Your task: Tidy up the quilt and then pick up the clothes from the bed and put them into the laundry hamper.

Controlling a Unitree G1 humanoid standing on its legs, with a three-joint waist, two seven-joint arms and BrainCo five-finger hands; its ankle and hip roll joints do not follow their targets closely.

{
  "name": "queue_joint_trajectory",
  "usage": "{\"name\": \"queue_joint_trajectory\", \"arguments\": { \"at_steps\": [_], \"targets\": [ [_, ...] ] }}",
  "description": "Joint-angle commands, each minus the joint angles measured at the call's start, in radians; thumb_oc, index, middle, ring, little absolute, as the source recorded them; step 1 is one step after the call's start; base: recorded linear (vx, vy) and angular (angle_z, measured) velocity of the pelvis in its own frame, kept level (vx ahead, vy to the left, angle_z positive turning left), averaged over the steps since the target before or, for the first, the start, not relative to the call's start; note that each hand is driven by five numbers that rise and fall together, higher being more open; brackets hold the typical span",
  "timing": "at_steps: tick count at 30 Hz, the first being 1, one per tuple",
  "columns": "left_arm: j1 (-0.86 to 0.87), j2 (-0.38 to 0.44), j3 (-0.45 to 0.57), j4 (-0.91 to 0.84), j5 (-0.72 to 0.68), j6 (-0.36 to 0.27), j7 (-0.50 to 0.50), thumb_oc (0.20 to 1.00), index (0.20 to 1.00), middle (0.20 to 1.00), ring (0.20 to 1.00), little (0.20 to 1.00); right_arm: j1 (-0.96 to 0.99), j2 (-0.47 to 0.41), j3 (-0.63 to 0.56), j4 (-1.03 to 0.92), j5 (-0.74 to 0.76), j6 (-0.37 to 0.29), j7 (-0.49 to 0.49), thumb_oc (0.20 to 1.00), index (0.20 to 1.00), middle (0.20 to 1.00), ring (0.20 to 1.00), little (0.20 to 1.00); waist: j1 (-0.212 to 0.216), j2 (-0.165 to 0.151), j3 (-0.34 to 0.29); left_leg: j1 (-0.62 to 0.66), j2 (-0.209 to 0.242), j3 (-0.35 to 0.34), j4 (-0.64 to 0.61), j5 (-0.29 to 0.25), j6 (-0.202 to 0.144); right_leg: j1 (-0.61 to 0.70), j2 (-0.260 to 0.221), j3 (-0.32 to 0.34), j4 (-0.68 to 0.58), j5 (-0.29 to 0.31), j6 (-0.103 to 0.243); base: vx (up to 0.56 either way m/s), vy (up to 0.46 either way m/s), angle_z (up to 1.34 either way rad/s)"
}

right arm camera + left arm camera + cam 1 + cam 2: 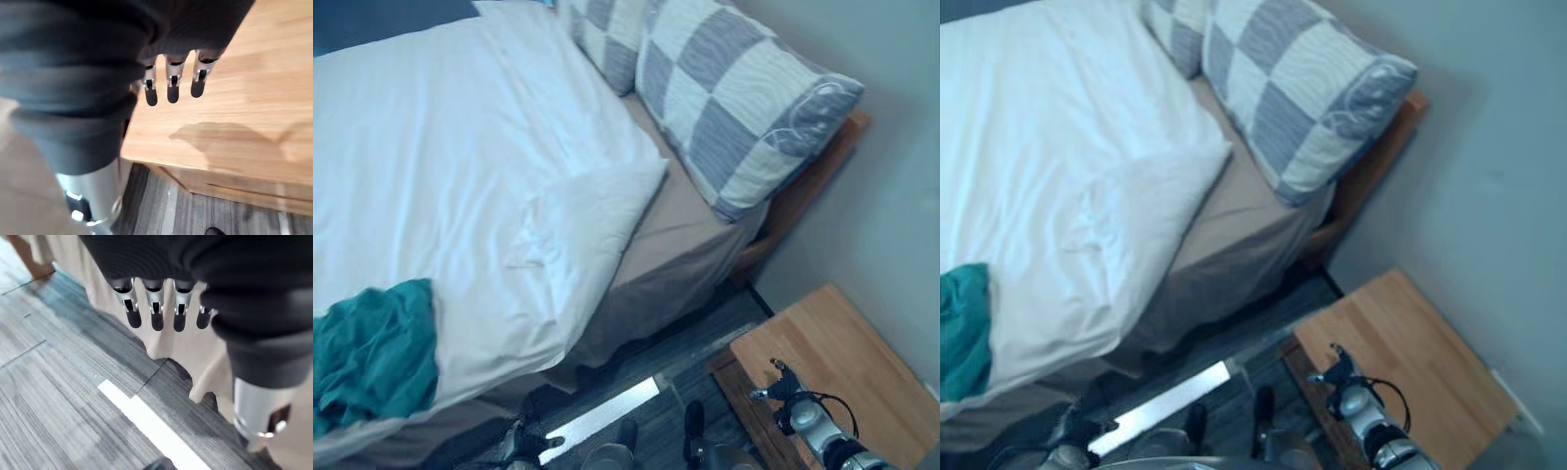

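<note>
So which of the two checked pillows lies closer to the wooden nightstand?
The large checked pillow at the bed's corner, resting against the wooden headboard. The other pillow lies farther from the nightstand, partly behind it.

Soft, even light whitens the quilt (pixel 440 147) almost to glare. Deep shade lies under the bed's near edge. A faint shadow falls on the wooden nightstand (pixel 254 112). A pale strip (pixel 151 423) gleams on the floor (pixel 54 396).

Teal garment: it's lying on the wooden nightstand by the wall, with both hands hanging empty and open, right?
Not quite. The teal garment lies on the white quilt at the near edge of the bed, as the left eye view shows; the wooden nightstand is bare. The left hand and right hand do hang empty, fingers straight.
</note>
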Motion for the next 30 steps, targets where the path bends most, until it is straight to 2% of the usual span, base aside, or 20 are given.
{"name": "queue_joint_trajectory", "arguments": {
  "at_steps": [1,2,3,4,7,8,11,12,13,14,15,16,17,20,22,24,26,27,28,30],
  "targets": [
    [0.000,0.038,0.017,-0.032,0.029,-0.001,0.025,1.000,1.000,1.000,1.000,1.000,-0.011,-0.072,-0.043,-0.136,-0.043,-0.028,-0.037,1.000,1.000,1.000,1.000,1.000,-0.018,0.014,0.009,0.028,0.092,0.145,0.040,-0.029,-0.020,0.074,-0.062,0.001,0.028,-0.205,0.159,-0.06,0.116,1.42],
    [0.015,0.046,0.022,-0.041,0.058,0.000,0.023,1.000,1.000,1.000,1.000,1.000,-0.021,-0.124,-0.075,-0.227,-0.058,-0.037,-0.051,1.000,1.000,1.000,1.000,1.000,-0.037,0.014,-0.001,0.042,0.158,0.223,0.072,-0.014,-0.041,0.091,-0.084,-0.067,0.033,-0.210,0.153,-0.04,0.060,0.72],
    [0.015,0.045,0.021,-0.042,0.059,0.000,0.023,1.000,1.000,1.000,1.000,1.000,-0.019,-0.126,-0.076,-0.230,-0.058,-0.036,-0.050,1.000,1.000,1.000,1.000,1.000,-0.039,0.016,-0.001,0.041,0.159,0.221,0.073,-0.013,-0.043,0.092,-0.082,-0.069,0.033,-0.211,0.152,0.01,0.163,1.24],
    [0.044,0.052,0.023,-0.041,0.077,0.001,0.016,1.000,1.000,1.000,1.000,1.000,-0.035,-0.186,-0.130,-0.316,-0.045,-0.041,-0.062,1.000,1.000,1.000,1.000,1.000,-0.061,0.023,-0.017,0.085,0.202,0.296,0.019,0.029,-0.061,0.099,-0.091,-0.122,0.059,-0.221,0.150,0.05,0.091,1.12],
    [0.054,0.055,0.020,-0.036,0.090,0.008,0.003,1.000,1.000,1.000,1.000,1.000,-0.056,-0.234,-0.148,-0.398,-0.068,-0.043,-0.060,1.000,1.000,1.000,1.000,1.000,-0.066,0.031,-0.033,0.098,0.181,0.268,-0.031,0.035,-0.055,0.104,-0.106,-0.140,0.112,-0.238,0.150,0.14,0.239,0.97],
    [0.060,0.060,0.014,-0.027,0.104,0.011,-0.009,1.000,1.000,1.000,1.000,1.000,-0.083,-0.260,-0.165,-0.431,-0.081,-0.044,-0.064,1.000,1.000,1.000,1.000,1.000,-0.058,0.022,-0.030,0.100,0.157,0.246,-0.037,0.016,-0.037,0.085,-0.131,-0.141,0.198,-0.242,0.154,0.05,0.222,1.02],
    [0.045,0.072,0.011,-0.018,0.103,0.012,-0.011,1.000,1.000,1.000,1.000,1.000,-0.148,-0.288,-0.161,-0.439,-0.091,-0.042,-0.074,1.000,1.000,1.000,1.000,1.000,-0.049,0.004,-0.015,0.093,0.138,0.242,-0.018,-0.013,-0.013,0.033,-0.184,-0.139,0.322,-0.237,0.177,0.01,0.175,0.54],
    [0.031,0.090,0.013,-0.009,0.098,0.018,-0.010,1.000,1.000,1.000,1.000,1.000,-0.214,-0.308,-0.136,-0.457,-0.104,-0.039,-0.079,1.000,1.000,1.000,1.000,1.000,-0.042,-0.010,0.006,0.087,0.125,0.230,-0.009,-0.030,0.003,-0.029,-0.201,-0.099,0.423,-0.222,0.197,0.00,0.146,0.34],
    [0.029,0.090,0.014,-0.008,0.097,0.018,-0.010,1.000,1.000,1.000,1.000,1.000,-0.218,-0.308,-0.134,-0.456,-0.104,-0.038,-0.079,1.000,1.000,1.000,1.000,1.000,-0.043,-0.011,0.006,0.085,0.124,0.231,-0.008,-0.032,0.004,-0.034,-0.204,-0.096,0.429,-0.224,0.198,0.04,0.085,0.35],
    [0.020,0.106,0.008,-0.006,0.100,0.020,-0.004,1.000,1.000,1.000,1.000,1.000,-0.263,-0.332,-0.121,-0.477,-0.108,-0.039,-0.087,1.000,1.000,1.000,1.000,1.000,-0.048,-0.016,0.017,0.087,0.110,0.200,-0.021,-0.038,0.007,-0.069,-0.160,-0.004,0.401,-0.247,0.197,0.04,0.013,0.42],
    [0.020,0.105,0.009,-0.005,0.100,0.020,-0.004,1.000,1.000,1.000,1.000,1.000,-0.265,-0.333,-0.120,-0.476,-0.108,-0.039,-0.088,1.000,1.000,1.000,1.000,1.000,-0.048,-0.015,0.018,0.088,0.111,0.201,-0.022,-0.038,0.007,-0.069,-0.159,-0.004,0.400,-0.247,0.196,0.03,-0.034,0.68],
    [0.006,0.116,0.000,0.000,0.113,0.018,0.003,1.000,1.000,1.000,1.000,1.000,-0.305,-0.369,-0.111,-0.500,-0.105,-0.040,-0.092,1.000,1.000,1.000,1.000,1.000,-0.052,-0.016,0.035,0.073,0.104,0.180,-0.031,-0.014,0.006,-0.089,-0.121,0.067,0.297,-0.236,0.185,0.00,-0.091,0.67],
    [-0.013,0.117,-0.010,0.011,0.116,0.017,0.004,1.000,1.000,1.000,1.000,1.000,-0.341,-0.387,-0.093,-0.506,-0.104,-0.041,-0.091,1.000,1.000,1.000,1.000,1.000,-0.051,-0.018,0.038,0.069,0.102,0.166,-0.034,-0.012,-0.001,-0.089,-0.123,0.086,0.226,-0.220,0.184,0.00,-0.089,0.64],
    [-0.041,0.133,-0.007,0.037,0.122,0.017,0.013,1.000,1.000,1.000,1.000,1.000,-0.411,-0.401,-0.070,-0.495,-0.096,-0.033,-0.104,1.000,1.000,1.000,1.000,1.000,-0.042,-0.024,0.055,0.040,0.112,0.139,-0.021,-0.009,-0.013,-0.106,-0.146,0.099,0.162,-0.187,0.197,0.02,-0.144,0.53],
    [-0.065,0.158,-0.022,0.036,0.115,0.010,0.021,1.000,1.000,1.000,1.000,1.000,-0.553,-0.434,-0.004,-0.468,-0.102,-0.024,-0.109,1.000,1.000,1.000,1.000,1.000,-0.019,-0.035,0.076,-0.006,0.109,0.123,0.017,-0.008,-0.022,-0.125,-0.151,0.111,0.151,-0.160,0.188,0.01,-0.192,0.32],
    [-0.065,0.161,-0.022,0.032,0.113,0.004,0.024,1.000,1.000,1.000,1.000,1.000,-0.607,-0.439,0.028,-0.458,-0.105,-0.024,-0.112,1.000,1.000,1.000,1.000,1.000,-0.015,-0.031,0.083,-0.024,0.114,0.122,0.025,-0.007,-0.026,-0.138,-0.150,0.107,0.152,-0.155,0.189,-0.04,-0.112,0.08],
    [-0.095,0.161,-0.055,0.006,0.087,-0.013,0.037,1.000,1.000,1.000,1.000,1.000,-0.763,-0.453,0.105,-0.407,-0.096,-0.023,-0.122,1.000,1.000,1.000,1.000,1.000,-0.002,-0.006,0.123,-0.088,0.129,0.096,0.038,0.019,-0.036,-0.193,-0.137,0.102,0.170,-0.146,0.179,-0.10,-0.133,0.03],
    [-0.095,0.160,-0.054,0.007,0.087,-0.013,0.037,1.000,1.000,1.000,1.000,1.000,-0.766,-0.453,0.108,-0.405,-0.096,-0.024,-0.123,1.000,1.000,1.000,1.000,1.000,-0.004,-0.005,0.123,-0.089,0.129,0.095,0.038,0.019,-0.037,-0.194,-0.136,0.102,0.170,-0.146,0.179,-0.08,-0.120,0.15],
    [-0.123,0.158,-0.084,-0.008,0.068,-0.023,0.044,1.000,1.000,1.000,1.000,1.000,-0.866,-0.444,0.164,-0.331,-0.083,-0.021,-0.123,1.000,1.000,1.000,1.000,1.000,0.005,0.015,0.144,-0.120,0.134,0.083,0.032,0.039,-0.042,-0.221,-0.132,0.092,0.179,-0.145,0.175,-0.02,-0.049,0.14],
    [-0.148,0.161,-0.110,-0.031,0.054,-0.038,0.052,1.000,1.000,1.000,1.000,1.000,-0.961,-0.432,0.231,-0.253,-0.083,-0.019,-0.118,1.000,1.000,1.000,1.000,1.000,0.014,0.031,0.168,-0.149,0.144,0.076,0.025,0.061,-0.051,-0.251,-0.134,0.076,0.194,-0.149,0.176,-0.04,-0.087,0.15]
  ]
}}
